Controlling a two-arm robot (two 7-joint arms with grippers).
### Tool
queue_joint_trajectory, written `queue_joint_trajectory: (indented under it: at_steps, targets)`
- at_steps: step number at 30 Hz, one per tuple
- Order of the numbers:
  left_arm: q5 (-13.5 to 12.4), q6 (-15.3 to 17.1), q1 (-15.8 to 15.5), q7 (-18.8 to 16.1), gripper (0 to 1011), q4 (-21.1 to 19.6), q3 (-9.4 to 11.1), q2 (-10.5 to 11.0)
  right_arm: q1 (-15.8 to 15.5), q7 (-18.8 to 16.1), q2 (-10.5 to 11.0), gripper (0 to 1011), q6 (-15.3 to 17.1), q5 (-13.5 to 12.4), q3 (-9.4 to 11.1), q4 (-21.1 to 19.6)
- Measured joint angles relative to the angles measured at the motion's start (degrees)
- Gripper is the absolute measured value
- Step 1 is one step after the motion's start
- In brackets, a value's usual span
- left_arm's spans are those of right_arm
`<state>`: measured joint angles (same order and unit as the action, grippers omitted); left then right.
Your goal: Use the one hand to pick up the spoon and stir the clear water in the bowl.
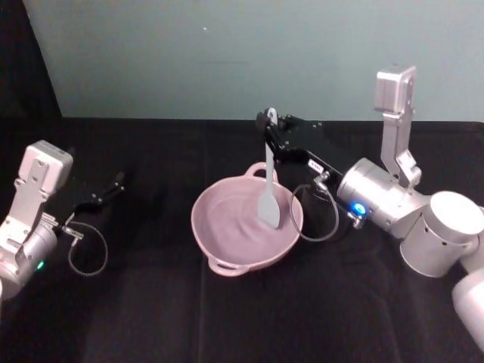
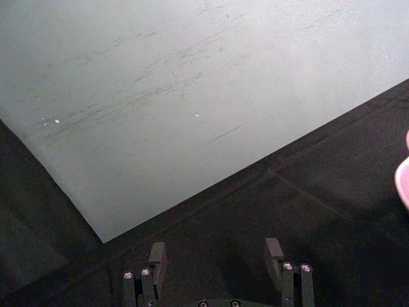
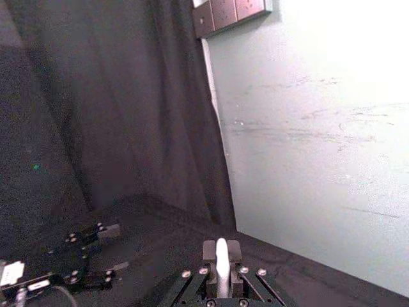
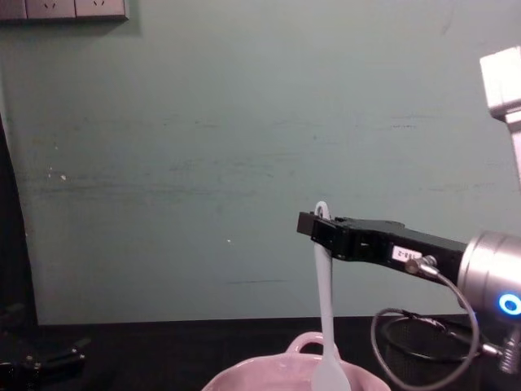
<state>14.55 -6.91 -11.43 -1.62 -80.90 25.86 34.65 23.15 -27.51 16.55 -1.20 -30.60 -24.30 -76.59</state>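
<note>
— One arm at work. Head view: the right gripper pinches the spoon near its holed end, blade hanging inside the bowl. The left gripper sits parked far left.
— Left wrist view?
— Fingers spread, holding nothing.
— Right wrist, chest?
— Handle clamped upright, blade below the rim. The clear water is barely visible, so lower gently and circle slowly, off the wall.

Scuffed pale green wall behind black-draped table, dark curtain and sockets at left.
</note>
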Motion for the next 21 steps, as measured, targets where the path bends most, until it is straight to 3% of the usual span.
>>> queue_joint_trajectory:
  at_steps: [6, 11, 21]
  targets:
    - [0.00, 0.00, 0.00, 0.00, 1011, 0.00, 0.00, 0.00, -2.06, 0.30, 0.68, 109, 0.01, -0.15, -0.18, -2.97]
    - [0.00, 0.00, 0.00, 0.00, 1011, 0.00, 0.00, 0.00, -2.52, -0.04, 0.46, 109, 0.26, -0.06, -1.50, -3.86]
    - [0.00, 0.00, 0.00, 0.00, 1011, 0.00, 0.00, 0.00, 0.66, -1.77, -2.76, 109, 0.18, 0.50, -4.68, 0.42]
